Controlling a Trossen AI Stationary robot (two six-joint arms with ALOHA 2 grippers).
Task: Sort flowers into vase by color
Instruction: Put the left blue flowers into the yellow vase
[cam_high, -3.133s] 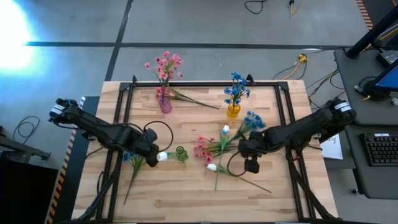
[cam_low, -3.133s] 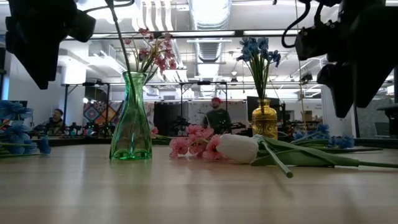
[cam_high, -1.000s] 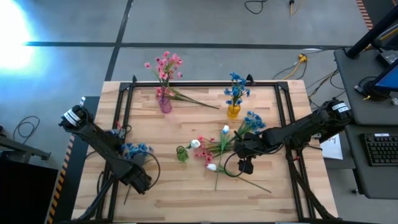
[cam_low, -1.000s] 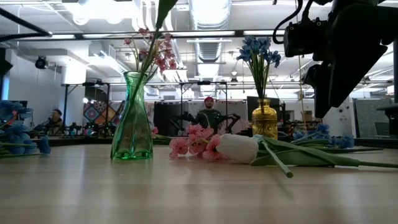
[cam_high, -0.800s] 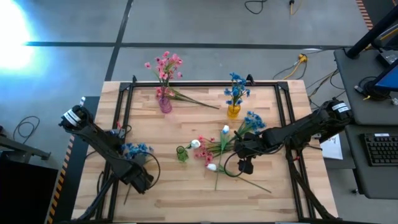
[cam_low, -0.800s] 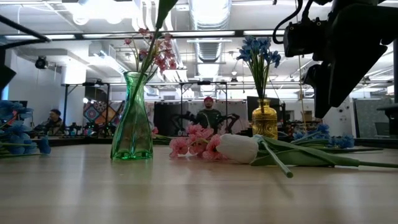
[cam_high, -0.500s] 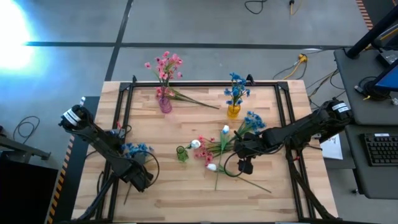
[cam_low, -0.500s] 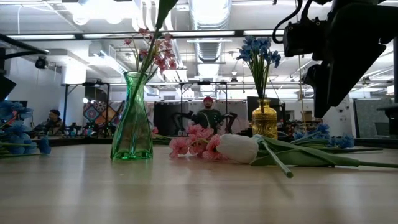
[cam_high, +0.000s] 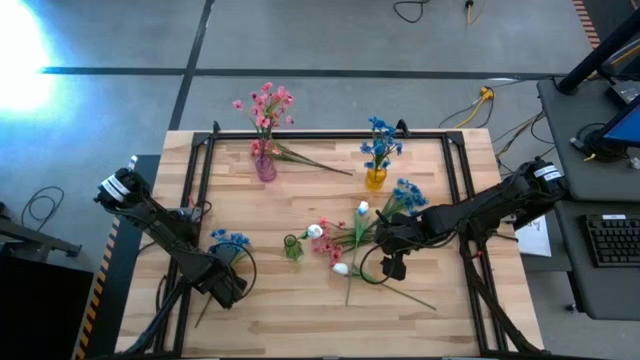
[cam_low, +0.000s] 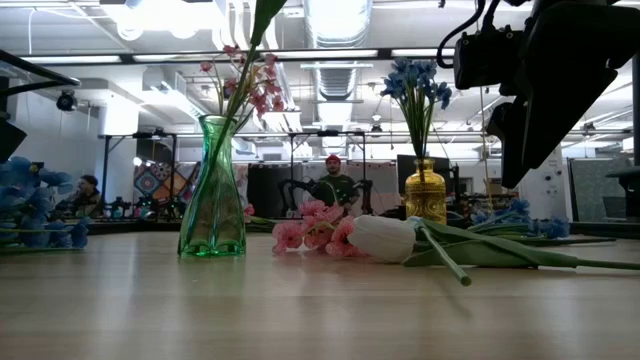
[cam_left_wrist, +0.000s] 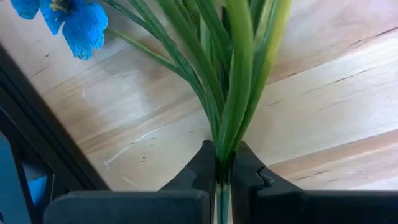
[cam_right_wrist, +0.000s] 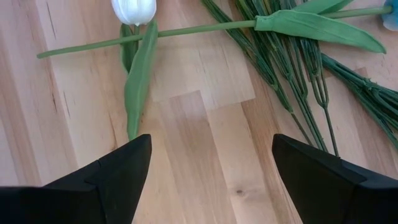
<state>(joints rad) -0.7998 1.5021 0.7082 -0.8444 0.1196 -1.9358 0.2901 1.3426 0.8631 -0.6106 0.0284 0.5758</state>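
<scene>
Just gripped low over the table, the blue sprig (cam_high: 231, 240) sits clamped in the left gripper (cam_left_wrist: 222, 163) — stems pinched between its jaws; right gripper (cam_right_wrist: 208, 158) gapes over a white tulip (cam_right_wrist: 133, 10); yellow vase (cam_high: 375, 179) next, likely.

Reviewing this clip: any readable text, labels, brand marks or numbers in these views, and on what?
None readable.
Green vase, yellow vase, table: no markings.
Sheet of paper beside the table: print too small to read.
Keyboard: key legends too small to read.
</scene>
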